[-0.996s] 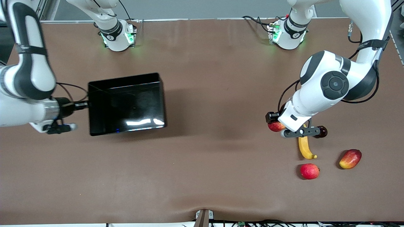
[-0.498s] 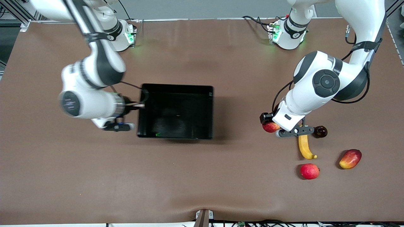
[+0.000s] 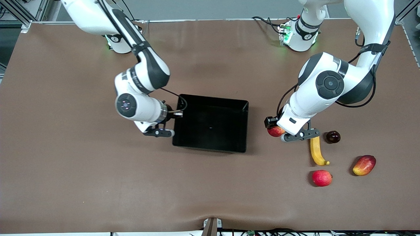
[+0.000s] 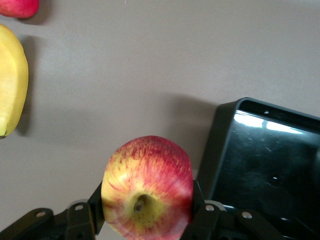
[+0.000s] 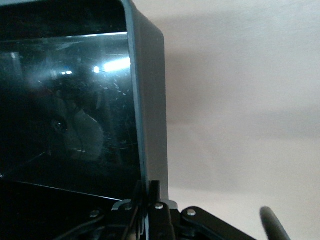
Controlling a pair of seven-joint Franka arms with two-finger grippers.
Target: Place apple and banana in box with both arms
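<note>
Front view: the left claw (image 3: 284, 133) holds the apple (image 3: 275, 131) well above the bench (image 3: 210, 183), and the box (image 3: 244, 108) lies beside it toward the right arm's end, a narrow strip of bare bench between fruit and the box's nearest wall. The right claw (image 3: 173, 118) is pinched tight on the box's wall at the right arm's end, so that arm carries the box while the left arm carries the fruit. The banana (image 3: 317, 152) lies on the bench close to the left claw, its long axis running toward the front camera; a dark round fruit (image 3: 333, 136), a pinkish-red fruit (image 3: 322, 178) and a mango (image 3: 364, 165) lie around it. The left arm is by far the nearer one to the banana.

Left wrist view: the apple (image 4: 147, 187) sits between the two fingers (image 4: 80, 220), stem dimple facing the lens, jaws closed to its width. The box's rim (image 4: 225, 145) stands right next to it, and the open interior lies just past that wall. A short sideways carry over that wall should be all the drop needs.

Right wrist view: the thin wall of the box (image 5: 150, 125) runs straight into the closed right claw (image 5: 149, 200), gripped edge-on; the black interior shows nothing in it.
</note>
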